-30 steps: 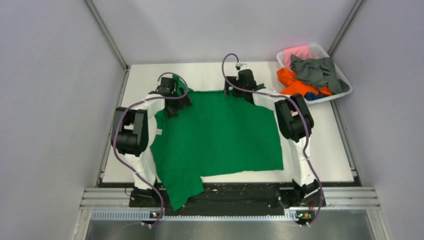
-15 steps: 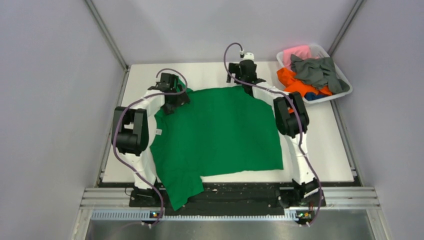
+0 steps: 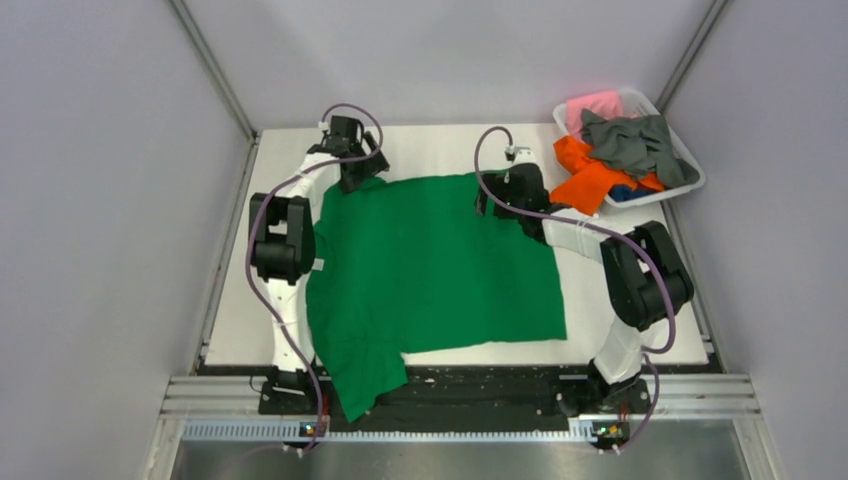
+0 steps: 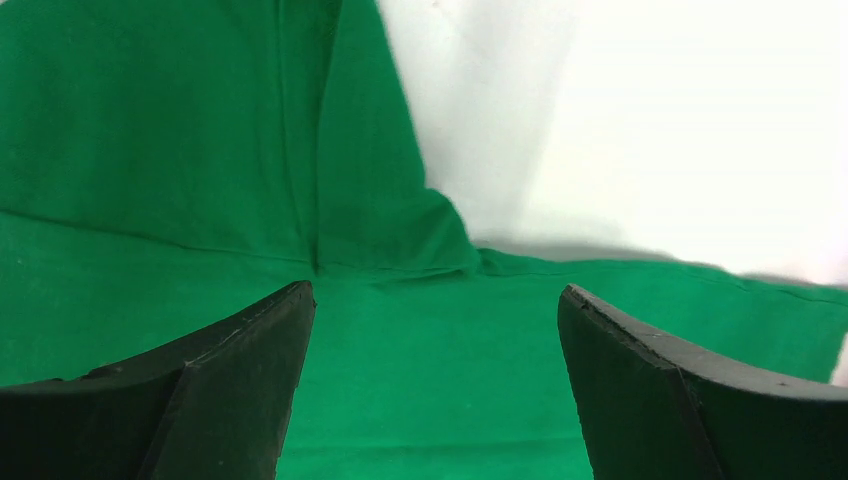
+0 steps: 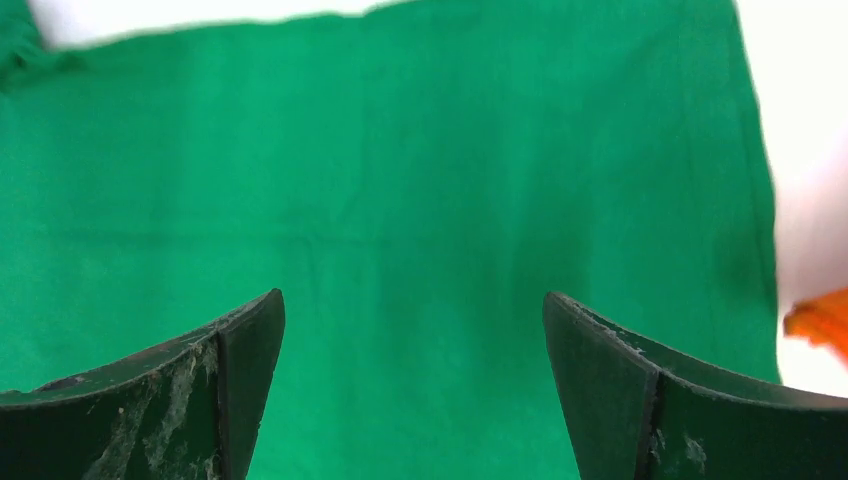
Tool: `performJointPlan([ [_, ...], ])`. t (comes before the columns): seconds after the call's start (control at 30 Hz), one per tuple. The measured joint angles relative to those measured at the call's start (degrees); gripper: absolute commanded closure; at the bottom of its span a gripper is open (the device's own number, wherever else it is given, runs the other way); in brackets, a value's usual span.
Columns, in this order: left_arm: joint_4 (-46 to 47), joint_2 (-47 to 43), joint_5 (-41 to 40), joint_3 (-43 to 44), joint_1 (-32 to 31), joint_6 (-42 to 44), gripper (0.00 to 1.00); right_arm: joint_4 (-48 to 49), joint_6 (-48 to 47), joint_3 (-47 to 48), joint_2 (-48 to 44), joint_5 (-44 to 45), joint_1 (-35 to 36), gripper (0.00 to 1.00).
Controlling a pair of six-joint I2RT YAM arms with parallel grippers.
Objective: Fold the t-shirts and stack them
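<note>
Green t-shirt (image 3: 430, 265) lies spread flat over the middle of the white table (image 3: 660, 290). Its near-left part hangs past the near table edge onto the black base rail. A small white tag (image 3: 317, 265) sits at its left edge, too small to read; no other writing can be made out. Left gripper (image 3: 358, 180) is over the shirt's far-left corner, jaws wide apart and holding nothing; the left wrist view shows a seam and a folded flap of cloth between the fingers. Right gripper (image 3: 502, 198) is over the far edge right of centre, jaws also spread and empty, with smooth cloth below. Bare table shows along the far edge and as a wide strip right of the shirt; the left strip is narrow. White basket (image 3: 697, 178) at the far-right corner holds the orange (image 3: 590, 178), dark grey (image 3: 632, 142), pink (image 3: 592, 103) and blue (image 3: 622, 192) tees, the orange one drooping over the rim.
</note>
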Motion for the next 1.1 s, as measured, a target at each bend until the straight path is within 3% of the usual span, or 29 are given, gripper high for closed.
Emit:
performJointPlan([
  [0.23,-0.94,2.86,-1.25,0.13,0.00,-1.01,0.05,-2.75,0.46,-2.91,0.00,-0.68,0.17,0.02],
  [0.37,0.24,4.37,-1.40,0.61,0.00,-2.29,0.13,-2.84,0.46,-2.91,0.13,-1.38,0.17,0.02],
  [0.77,4.04,11.17,-5.95,8.98,0.07,-5.46,0.53,-4.31,0.02,-2.91,1.70,-1.18,0.17,0.02],
  [0.93,4.09,13.49,-6.36,11.96,0.13,-5.73,0.78,-4.52,-0.24,-2.91,1.92,-0.59,0.17,0.02],
  [1.1,5.25,14.86,-5.95,13.42,0.26,-6.05,0.67,-4.87,-0.48,-2.91,2.25,-0.15,0.17,0.02],
])
